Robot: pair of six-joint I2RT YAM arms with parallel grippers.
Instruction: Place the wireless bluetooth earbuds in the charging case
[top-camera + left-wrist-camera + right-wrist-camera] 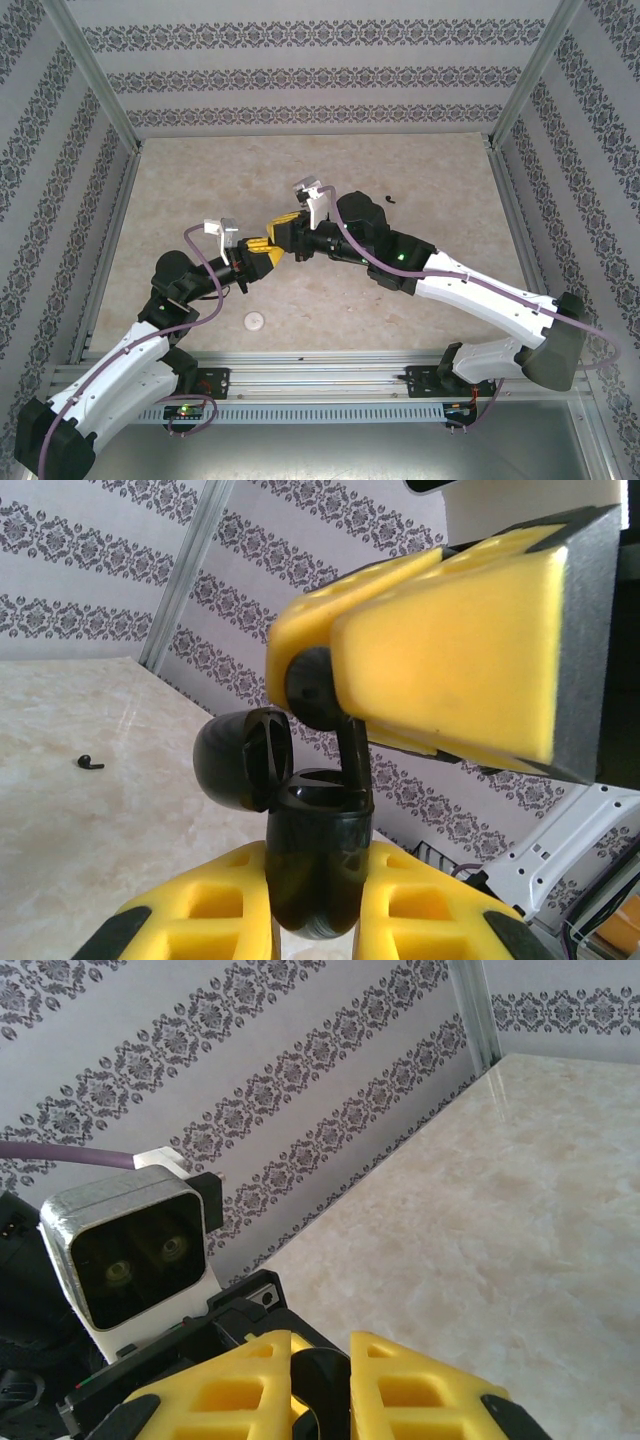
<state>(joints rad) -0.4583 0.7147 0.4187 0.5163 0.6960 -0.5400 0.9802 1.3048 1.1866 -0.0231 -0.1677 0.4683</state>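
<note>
The left gripper (315, 905) pinches the open black charging case (315, 850), its lid (240, 760) flipped toward 9 o'clock. The right gripper (308, 652), crowding in from 1 o'clock, is clamped on a black earbud (312, 685) whose stem reaches the case's mouth. A second black earbud (388, 200) lies on the table (200, 180) at 2 o'clock from the grippers, and a white puck (255, 321) at 6 o'clock.

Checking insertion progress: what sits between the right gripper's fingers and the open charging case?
A black earbud, pinched by the right gripper, its stem down at the mouth of the charging case in the left gripper. The left wrist view shows it.
</note>
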